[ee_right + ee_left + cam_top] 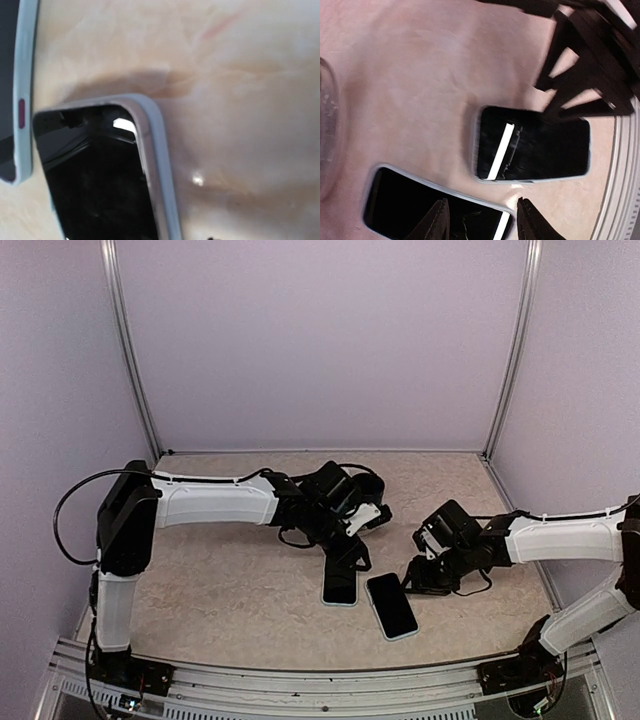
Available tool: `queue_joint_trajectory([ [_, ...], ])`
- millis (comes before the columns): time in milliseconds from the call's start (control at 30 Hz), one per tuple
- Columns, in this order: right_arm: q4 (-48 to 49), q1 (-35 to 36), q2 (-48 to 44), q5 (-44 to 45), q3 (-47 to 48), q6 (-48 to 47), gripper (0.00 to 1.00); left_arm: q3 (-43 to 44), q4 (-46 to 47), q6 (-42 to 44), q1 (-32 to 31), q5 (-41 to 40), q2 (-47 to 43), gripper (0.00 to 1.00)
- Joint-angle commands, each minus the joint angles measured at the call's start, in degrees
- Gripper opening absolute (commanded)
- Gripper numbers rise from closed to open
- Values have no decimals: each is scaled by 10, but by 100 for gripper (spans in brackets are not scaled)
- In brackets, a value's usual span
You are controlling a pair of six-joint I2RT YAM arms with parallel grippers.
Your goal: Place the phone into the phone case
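Note:
Two dark slabs with pale blue rims lie side by side on the beige table. The upright one, which I take for another phone already in its case, has a dark red side button. The tilted one, which I take for the phone, lies screen up on its pale blue case. My left gripper hangs open just over the other phone's far end, its fingertips well apart. My right gripper sits low at the phone's far right corner. Its fingers are hidden in the right wrist view.
Lilac walls close in the table on three sides. A metal rail runs along the near edge, in front of both slabs, and also shows in the left wrist view. Black cables trail by the right gripper.

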Motion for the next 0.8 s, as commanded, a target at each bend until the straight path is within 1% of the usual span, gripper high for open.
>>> queue_joint_trajectory([
  [0, 78, -7, 7, -48, -41, -23, 38, -58, -3, 52, -66, 28, -25, 44],
  [100, 108, -6, 6, -66, -67, -8, 31, -68, 8, 45, -75, 38, -15, 39],
  [233, 131, 0, 13, -84, -94, 10, 23, -71, 36, 37, -75, 23, 9, 37],
  [367, 113, 21, 19, -78, -92, 26, 17, -73, 54, 35, -73, 3, 26, 34],
  [467, 99, 42, 6, -68, -91, 49, 17, -71, 54, 33, -63, 4, 35, 34],
  [600, 89, 78, -17, -65, -96, 91, 17, -73, 56, 30, -43, 26, 32, 35],
  [767, 66, 114, -37, -54, -96, 134, 19, -69, 46, 52, -42, 30, 37, 36],
])
